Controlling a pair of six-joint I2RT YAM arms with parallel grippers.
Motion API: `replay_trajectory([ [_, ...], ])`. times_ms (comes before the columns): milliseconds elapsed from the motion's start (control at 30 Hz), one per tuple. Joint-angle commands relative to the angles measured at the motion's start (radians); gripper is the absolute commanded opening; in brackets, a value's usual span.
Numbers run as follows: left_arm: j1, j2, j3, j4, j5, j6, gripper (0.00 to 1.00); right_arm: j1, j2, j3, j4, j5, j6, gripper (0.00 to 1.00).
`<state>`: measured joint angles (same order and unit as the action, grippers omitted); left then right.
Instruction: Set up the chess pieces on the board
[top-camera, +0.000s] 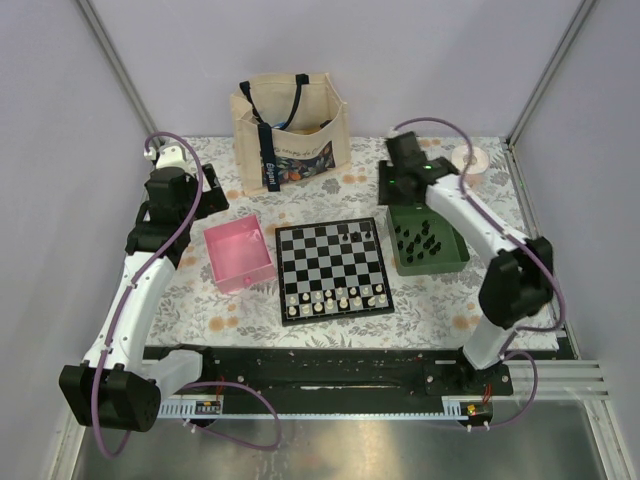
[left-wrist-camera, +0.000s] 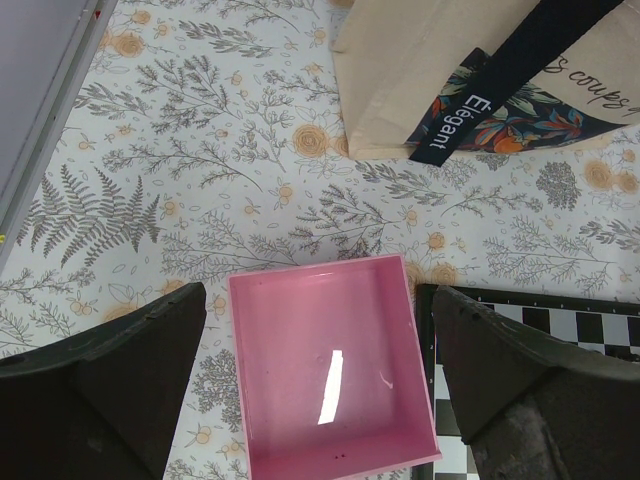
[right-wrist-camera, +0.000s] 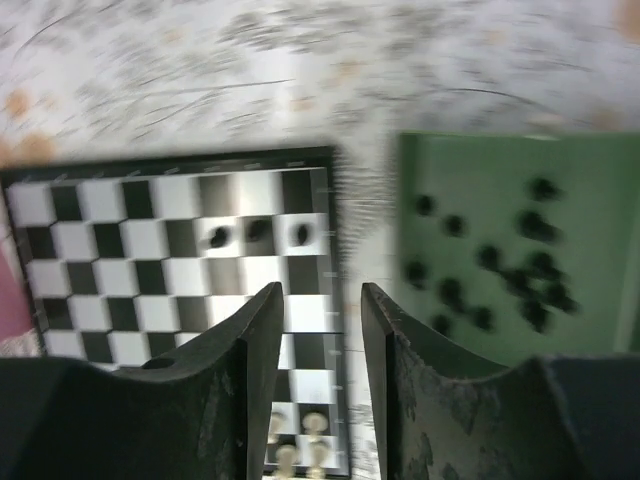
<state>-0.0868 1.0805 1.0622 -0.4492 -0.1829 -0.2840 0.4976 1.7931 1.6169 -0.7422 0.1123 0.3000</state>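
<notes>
Right tool hangs over the board's far-right corner, just beside the green tray. Its fingers stand partly apart with nothing between them. The right wrist view is blurred, so fine detail is unreliable.

Left tool hangs over the pink tray, spread wide and holding nothing.

**Position of parts**
- Three black pieces stand in a row near the board's far edge.
- The remaining black pieces lie scattered in the green tray, several bunched together.
- White pieces fill the two near rows.

**Step in hand (judged):** fetch the next black piece from the green tray.

**Procedure**
1. Select a piece that lies apart from its neighbours. Avoid the bunched group, where the fingers may catch two at once.
2. Centre the gap over that piece before descending. The pieces are tiny, so a small offset means a miss.
3. Descend vertically and close gently; a hard pinch may flick the piece aside.
4. Lift clear of the tray wall before crossing to the board.
5. Approach the target square from above to avoid toppling the pieces standing there.
</notes>
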Motion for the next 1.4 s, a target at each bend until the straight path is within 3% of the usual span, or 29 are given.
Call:
replay_trajectory([
  [0,0.004,-0.008,0.012,0.024,0.005,0.012,0.99,-0.175,-0.123,-0.169,0.066,0.035,0.045,0.47],
  [233,0.002,-0.001,0.010,0.023,0.010,0.011,0.99,-0.324,-0.054,-0.232,0.046,0.018,0.033,0.50],
  [600,0.004,0.001,0.012,0.024,0.016,0.011,0.99,-0.344,0.066,-0.178,0.037,0.027,0.007,0.52],
  [800,0.002,0.006,0.012,0.027,0.013,0.009,0.99,-0.346,0.055,-0.192,0.046,-0.026,0.007,0.52],
  [1367,0.002,0.010,0.013,0.026,0.019,0.009,0.99,-0.337,0.100,-0.187,0.027,-0.089,-0.015,0.46],
])
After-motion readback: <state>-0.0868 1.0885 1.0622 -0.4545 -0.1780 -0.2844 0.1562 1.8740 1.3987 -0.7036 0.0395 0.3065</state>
